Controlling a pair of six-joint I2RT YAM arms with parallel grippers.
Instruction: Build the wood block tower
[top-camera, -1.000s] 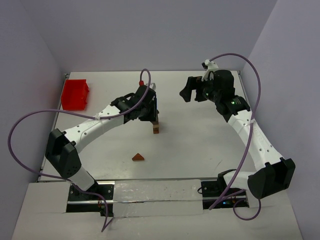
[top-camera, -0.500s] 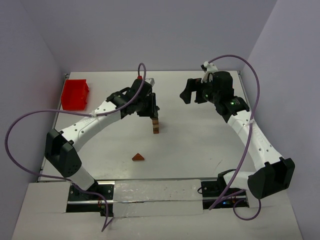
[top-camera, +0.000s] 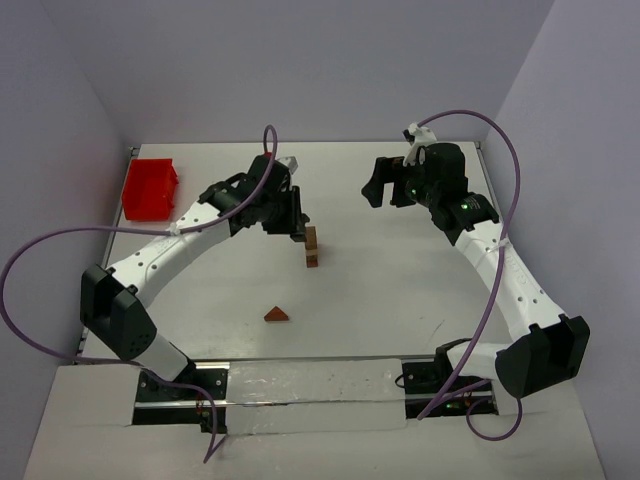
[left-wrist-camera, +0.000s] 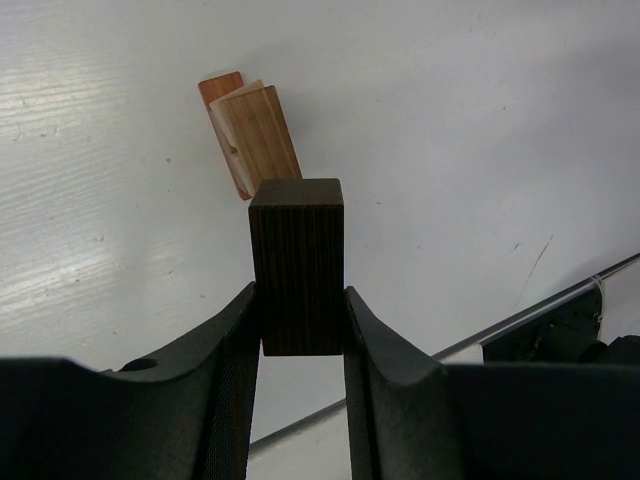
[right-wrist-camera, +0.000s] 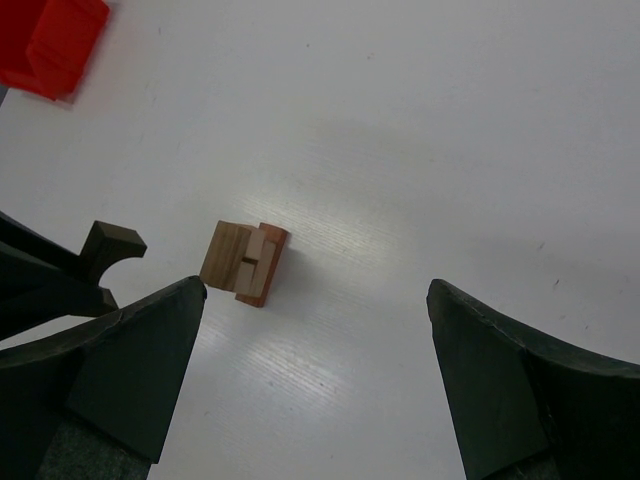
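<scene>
Lavender walls enclose a white worktop (top-camera: 400, 290). A red tray (top-camera: 150, 188) is set in the far left corner, well apart from everything else. A reddish-brown triangular wedge (top-camera: 277, 314) lies alone toward the near edge, to the left of and well apart from the wood block tower (top-camera: 312, 247). Purple cables are looped above both side edges.

The tower is found near the middle of the worktop. It is a narrow stack whose long axis stands upright, with tan blocks above a reddish-brown base. From the right wrist its tan top faces are seen, with a thin gap between them.

A dark block (left-wrist-camera: 297, 265) is gripped by the left pincer (left-wrist-camera: 297, 330) between its two black fingers, the block's long axis running out from the fingers and its grain following that axis. The block is held well above the tower's top, on the far left side; it is clear of the stack. That side of the tower is clear of the pincer, which is higher up.

The right pincer (right-wrist-camera: 315, 290) is spread wide with nothing in it, and is held high toward the far right corner, apart from the tower.
</scene>
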